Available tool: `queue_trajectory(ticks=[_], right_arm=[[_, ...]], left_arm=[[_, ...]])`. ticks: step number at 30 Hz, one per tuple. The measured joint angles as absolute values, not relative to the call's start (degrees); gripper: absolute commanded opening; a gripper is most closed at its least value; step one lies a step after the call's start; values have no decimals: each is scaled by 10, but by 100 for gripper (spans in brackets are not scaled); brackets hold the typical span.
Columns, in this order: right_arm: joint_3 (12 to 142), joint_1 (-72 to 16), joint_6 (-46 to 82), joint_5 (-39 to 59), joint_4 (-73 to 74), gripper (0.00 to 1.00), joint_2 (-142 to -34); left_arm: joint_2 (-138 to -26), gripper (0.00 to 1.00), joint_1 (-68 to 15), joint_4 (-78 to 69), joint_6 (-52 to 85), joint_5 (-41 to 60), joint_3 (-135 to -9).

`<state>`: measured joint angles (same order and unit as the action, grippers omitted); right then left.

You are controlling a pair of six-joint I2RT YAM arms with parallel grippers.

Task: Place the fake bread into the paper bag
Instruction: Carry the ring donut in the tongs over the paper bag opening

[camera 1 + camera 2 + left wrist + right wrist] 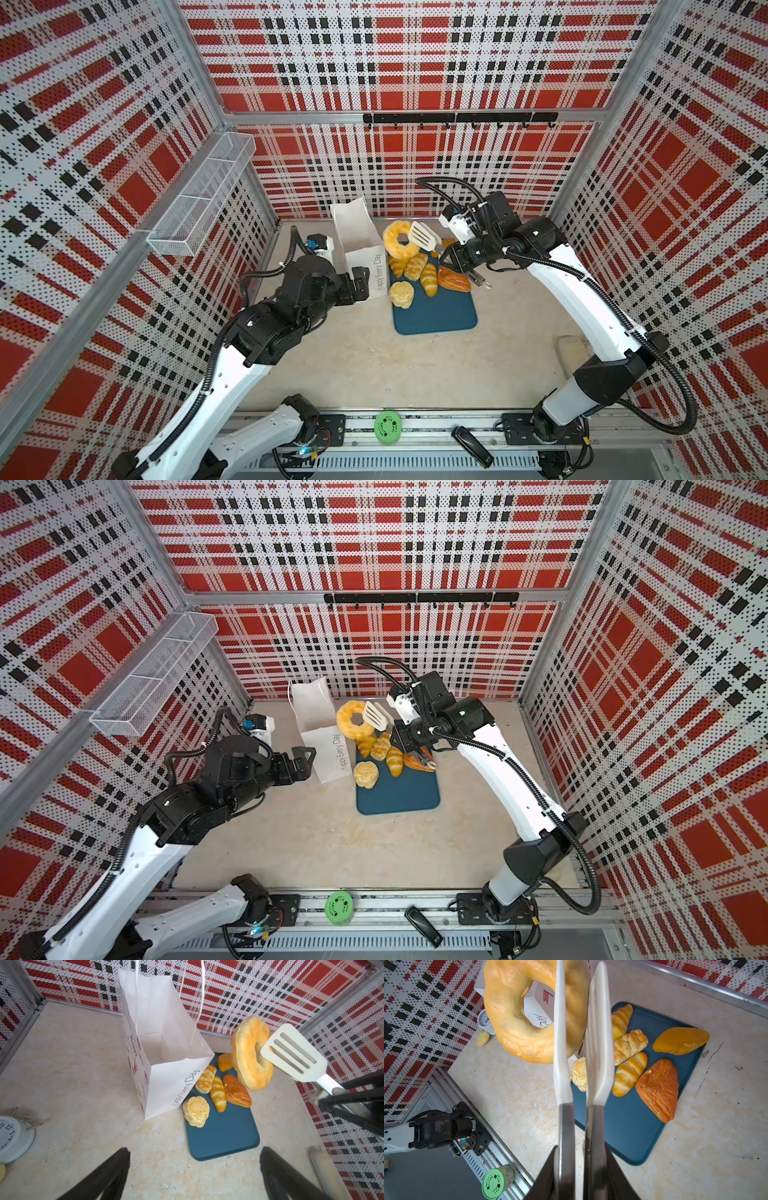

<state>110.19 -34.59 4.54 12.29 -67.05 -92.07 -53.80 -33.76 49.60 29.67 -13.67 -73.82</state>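
My right gripper (451, 259) (580, 1167) is shut on the metal handles of white-tipped tongs (562, 1043) (291, 1053). The tongs pinch a golden ring doughnut (401, 240) (353, 721) (249, 1053) (517, 1022), held in the air beside the top of the open paper bag (357, 237) (316, 712) (166, 1043). More fake bread lies on the dark-teal tray (436, 311): a crumbly bun (401, 294), a striped loaf (429, 279), a reddish triangular one (454, 279) and others. My left gripper (360, 282) (194, 1159) stands open and empty by the bag's near side.
A white clock (12, 1136) sits on the table left of the bag. A wire-mesh basket (199, 195) hangs on the left wall, with a black hook rail (457, 117) on the back wall. A green tin (386, 427) and a black object (471, 446) rest on the front rail.
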Motion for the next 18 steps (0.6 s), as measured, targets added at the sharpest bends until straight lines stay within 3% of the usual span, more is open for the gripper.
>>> queue_trajectory(ticks=[18], right_arm=[[1156,-439,54,40,-555,33,-976]], left_arm=[[-494,99,-212,497,283,-73,-745]])
